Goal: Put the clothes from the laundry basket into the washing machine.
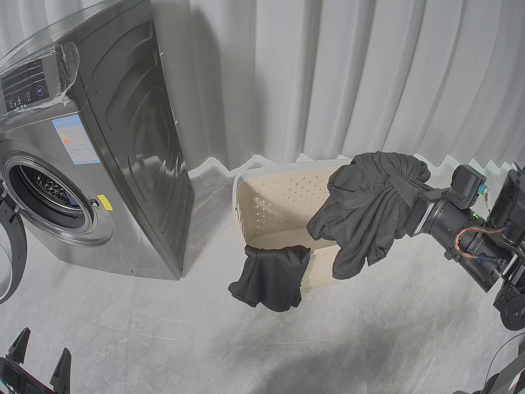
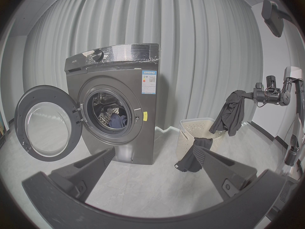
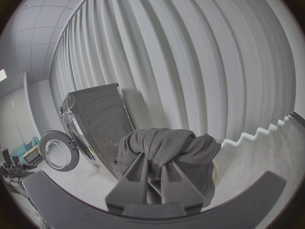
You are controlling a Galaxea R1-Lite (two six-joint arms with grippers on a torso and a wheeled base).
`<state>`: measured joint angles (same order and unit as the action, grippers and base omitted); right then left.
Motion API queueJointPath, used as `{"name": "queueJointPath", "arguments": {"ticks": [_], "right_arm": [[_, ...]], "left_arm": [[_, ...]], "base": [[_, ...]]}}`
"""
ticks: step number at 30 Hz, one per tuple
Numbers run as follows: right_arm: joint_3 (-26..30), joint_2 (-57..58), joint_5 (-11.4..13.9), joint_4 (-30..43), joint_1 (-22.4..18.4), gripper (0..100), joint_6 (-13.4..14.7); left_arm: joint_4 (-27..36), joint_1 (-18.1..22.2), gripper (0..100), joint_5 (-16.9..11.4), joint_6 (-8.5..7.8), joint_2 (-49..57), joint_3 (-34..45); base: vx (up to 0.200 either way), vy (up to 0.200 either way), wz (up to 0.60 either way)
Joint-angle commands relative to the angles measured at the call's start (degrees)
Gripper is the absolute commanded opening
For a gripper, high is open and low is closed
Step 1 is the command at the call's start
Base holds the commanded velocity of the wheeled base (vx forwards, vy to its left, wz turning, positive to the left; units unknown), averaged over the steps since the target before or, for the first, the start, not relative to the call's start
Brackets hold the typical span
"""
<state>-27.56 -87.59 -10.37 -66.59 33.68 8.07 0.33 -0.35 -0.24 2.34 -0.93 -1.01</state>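
Observation:
My right gripper [image 1: 396,184] is shut on a dark grey garment [image 1: 366,209] and holds it in the air above the right side of the cream laundry basket [image 1: 273,201]. The bunched cloth [image 3: 165,147] wraps over the fingertips. A second dark garment [image 1: 273,274] hangs over the basket's front rim down to the floor. The grey washing machine [image 1: 98,138] stands at the left with its round door [image 2: 47,123] swung open and some clothes [image 2: 116,120] inside the drum. My left gripper [image 2: 152,159] is open and low at the near left, facing the machine.
A white pleated curtain [image 1: 328,56] runs behind the machine and basket. The pale marble-look floor [image 1: 191,324] lies bare between the machine and the basket. The open door [image 1: 11,253] juts out from the machine's front at the far left.

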Motion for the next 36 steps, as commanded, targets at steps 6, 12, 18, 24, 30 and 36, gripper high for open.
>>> {"name": "queueJointPath", "arguments": {"ticks": [6,12,18,24,30,36], "right_arm": [[0.3,1.7,0.1,-0.7,0.7,0,-0.3],[0.2,1.7,0.1,-0.8,0.9,0,-0.2],[0.1,1.4,0.3,-0.9,1.0,0,-0.2],[0.5,0.8,0.1,-2.1,1.6,0,-0.2],[0.6,0.8,0.1,-2.1,1.6,0,-0.2],[0.7,0.3,0.1,-2.1,2.3,0,0.0]], "left_arm": [[0.1,0.0,100,0.0,0.03,0.9,0.9],[0.0,0.0,100,0.0,0.03,0.9,0.9],[0.0,0.0,100,0.0,0.12,0.9,0.8],[0.0,0.0,100,0.0,0.12,0.9,0.9],[0.1,0.0,100,0.0,0.12,0.9,0.8],[0.1,0.0,100,0.0,0.12,0.9,0.8]], "base": [[-0.2,0.0,0.0],[-0.133,0.0,0.0],[0.0,0.067,0.0],[0.0,0.2,0.0],[0.0,0.2,0.0],[0.0,0.2,0.0]]}}
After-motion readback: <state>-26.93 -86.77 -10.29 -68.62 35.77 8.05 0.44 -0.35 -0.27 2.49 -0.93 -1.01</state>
